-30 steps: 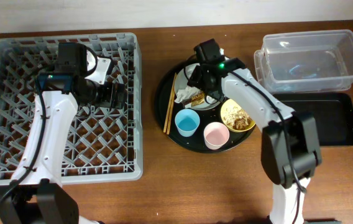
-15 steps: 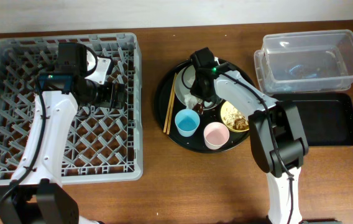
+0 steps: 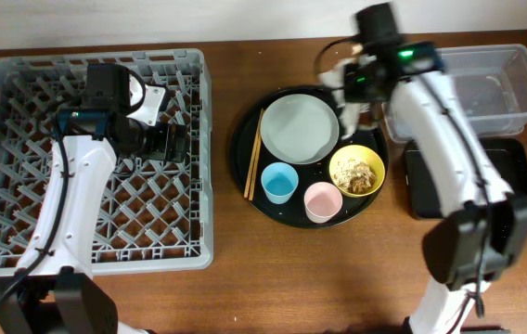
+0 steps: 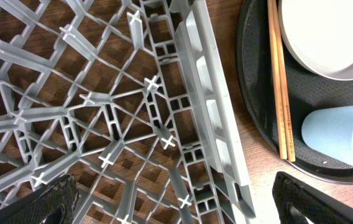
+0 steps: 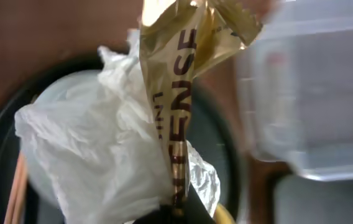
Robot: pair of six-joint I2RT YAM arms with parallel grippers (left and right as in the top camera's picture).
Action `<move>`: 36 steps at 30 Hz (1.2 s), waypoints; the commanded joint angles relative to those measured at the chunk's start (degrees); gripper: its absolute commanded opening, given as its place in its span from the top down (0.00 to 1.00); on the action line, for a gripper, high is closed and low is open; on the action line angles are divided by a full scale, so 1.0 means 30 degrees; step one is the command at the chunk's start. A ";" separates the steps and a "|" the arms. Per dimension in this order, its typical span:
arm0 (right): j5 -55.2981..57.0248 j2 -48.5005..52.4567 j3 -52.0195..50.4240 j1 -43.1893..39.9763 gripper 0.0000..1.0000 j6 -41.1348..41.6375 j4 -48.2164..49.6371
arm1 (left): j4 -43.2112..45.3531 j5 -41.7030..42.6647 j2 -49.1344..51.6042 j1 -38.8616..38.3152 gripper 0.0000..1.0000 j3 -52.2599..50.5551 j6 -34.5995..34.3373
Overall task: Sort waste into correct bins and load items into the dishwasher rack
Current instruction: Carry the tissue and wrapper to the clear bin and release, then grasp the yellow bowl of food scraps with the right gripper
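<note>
My right gripper (image 3: 352, 85) is shut on a crumpled white napkin (image 5: 96, 149) and a golden-brown wrapper scrap (image 5: 186, 87), both lifted off the table between the round tray and the clear tub (image 3: 468, 85). The white plate (image 3: 299, 128) lies bare. The yellow bowl (image 3: 356, 172) holds beige crumbly leftovers. A blue cup (image 3: 279, 183), a pink cup (image 3: 322, 202) and chopsticks (image 3: 254, 153) sit on the round tray too. My left gripper (image 4: 189, 202) hangs open over the right side of the grey dishwasher rack (image 3: 22, 158), with nothing between its fingers.
The large round black tray (image 3: 245, 172) carries the dishes. A shallow black rectangular tray (image 3: 486, 181) lies in front of the clear tub. Bare wooden table (image 3: 319, 278) runs along the front.
My right gripper shut on the napkin and wrapper on the plate, then lifted them up and to the right, near the clear tub. The plate is now bare. The left arm has not moved.
</note>
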 commanded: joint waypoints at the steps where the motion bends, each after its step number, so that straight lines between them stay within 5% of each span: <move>1: 0.0430 -0.1107 0.0262 -0.3534 0.96 0.2630 0.0605 | 0.0000 0.0204 0.0015 0.0066 0.01 0.0459 0.0117; 5: 0.0423 0.0168 0.0175 -0.6870 0.96 0.5850 0.3679 | 0.0000 0.0211 0.0015 0.0066 0.01 0.0452 0.0117; 9: 0.0510 0.2433 0.0175 -0.7810 0.96 0.6127 0.7635 | 0.0000 0.0204 0.0015 0.0066 0.01 0.0452 0.0117; 11: 0.0495 0.3206 0.0175 -0.7810 0.73 0.6025 0.8714 | 0.0000 0.0204 0.0015 0.0066 0.01 0.0459 0.0117; 13: 0.0437 0.3475 0.0175 -0.7810 0.61 0.5982 0.8859 | 0.0000 0.0204 0.0015 0.0066 0.01 0.0459 0.0117; 15: 0.0423 0.3337 0.0255 -0.7810 0.27 0.5982 0.8888 | 0.0000 0.0204 0.0015 0.0066 0.01 0.0452 0.0117; 17: 0.0197 0.2892 0.0306 -0.7810 0.15 0.5384 0.8852 | 0.0000 0.0204 0.0015 0.0066 0.01 0.0452 0.0117; 23: -0.8633 -0.1144 0.0386 -0.7482 0.20 -0.0554 0.3847 | 0.0000 0.0204 0.0015 0.0066 0.01 0.0459 0.0117; 28: -0.6943 -0.1705 -0.0058 -0.4794 0.27 -0.1909 -0.4124 | 0.0000 0.0204 0.0015 0.0066 0.01 0.0459 0.0117; 31: -0.5792 -0.1625 -0.2229 -0.2798 0.29 -0.1902 -0.4415 | 0.0000 0.0204 0.0015 0.0066 0.01 0.0459 0.0117; 36: -0.5362 -0.1566 -0.6717 -0.0124 0.43 -0.0321 0.0044 | 0.0000 0.0204 0.0015 0.0066 0.01 0.0452 0.0117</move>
